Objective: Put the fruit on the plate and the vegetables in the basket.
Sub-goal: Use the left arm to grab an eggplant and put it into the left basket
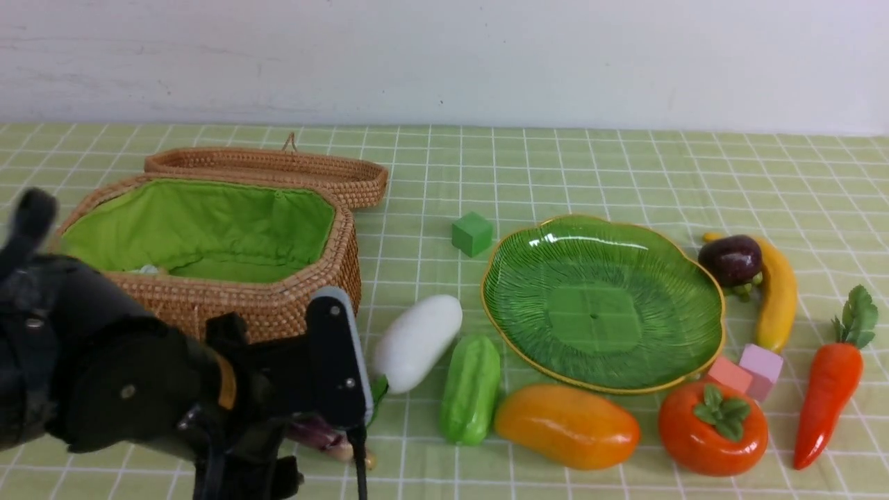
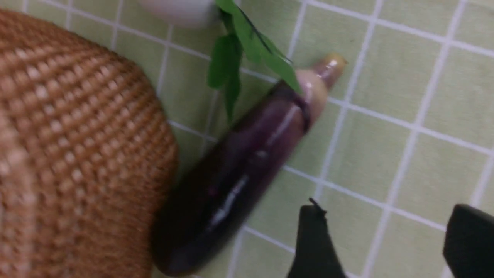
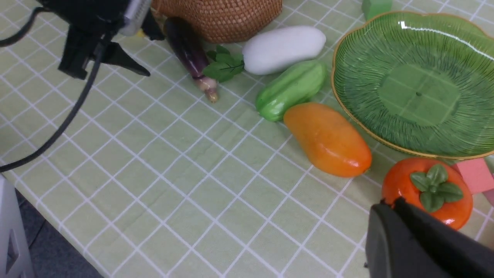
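The dark purple eggplant (image 2: 239,173) lies on the cloth against the wicker basket (image 1: 278,312). My left gripper (image 2: 386,210) hovers open just beside it, nothing between its fingers. The white radish (image 1: 417,340) and green gourd (image 1: 471,389) lie between the basket and the green plate (image 1: 604,305), which holds nothing. In front of the plate are the mango (image 1: 566,425) and persimmon (image 1: 712,427). The banana (image 1: 778,295), mangosteen (image 1: 730,259) and carrot (image 1: 830,382) lie to its right. My right gripper (image 3: 389,202) is shut, empty, high above the table.
A green cube (image 1: 472,232) sits behind the plate's left edge. Two pink cubes (image 1: 760,368) rest by its front right rim. The basket's woven lid (image 1: 278,167) lies open behind it. The table's front edge (image 3: 46,208) is close to the left arm.
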Controlling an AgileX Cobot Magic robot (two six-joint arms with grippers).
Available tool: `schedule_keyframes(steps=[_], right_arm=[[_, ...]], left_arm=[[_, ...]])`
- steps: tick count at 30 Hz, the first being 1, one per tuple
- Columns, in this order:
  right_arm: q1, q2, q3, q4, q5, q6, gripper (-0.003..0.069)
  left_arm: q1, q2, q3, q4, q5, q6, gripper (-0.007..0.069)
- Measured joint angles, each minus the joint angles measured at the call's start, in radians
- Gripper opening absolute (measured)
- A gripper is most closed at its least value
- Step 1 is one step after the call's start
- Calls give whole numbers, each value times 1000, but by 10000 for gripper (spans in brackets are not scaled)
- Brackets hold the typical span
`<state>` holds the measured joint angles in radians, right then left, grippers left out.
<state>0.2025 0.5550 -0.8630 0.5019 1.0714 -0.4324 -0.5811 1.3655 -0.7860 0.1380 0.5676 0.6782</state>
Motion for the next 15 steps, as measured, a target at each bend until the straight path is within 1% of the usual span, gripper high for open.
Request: schedule_keyframes(steps=[1,3,6,9,10,11,12,15], right_arm=[[1,0,0,0,-1,0,14],[1,0,0,0,0,0,14],[1,0,0,0,0,-1,15],[1,0,0,1,17,-1,16],[1,0,0,1,18,-1,16],[1,0,0,1,21,-1,18],[1,0,0,1,21,-1,19],[1,0,0,1,22,-1,22]], left_arm=[[0,21,-2,29,-29,10,514],[0,68,-3,94,-79,23,559],[0,122,-3,187,-111,26,568],[0,175,-3,266,-140,-6,551],[0,175,-3,271,-140,-6,549],[0,198,-3,302,-148,-22,531],[0,203,-3,310,-149,-26,529],[0,239,-3,355,-172,-45,486]])
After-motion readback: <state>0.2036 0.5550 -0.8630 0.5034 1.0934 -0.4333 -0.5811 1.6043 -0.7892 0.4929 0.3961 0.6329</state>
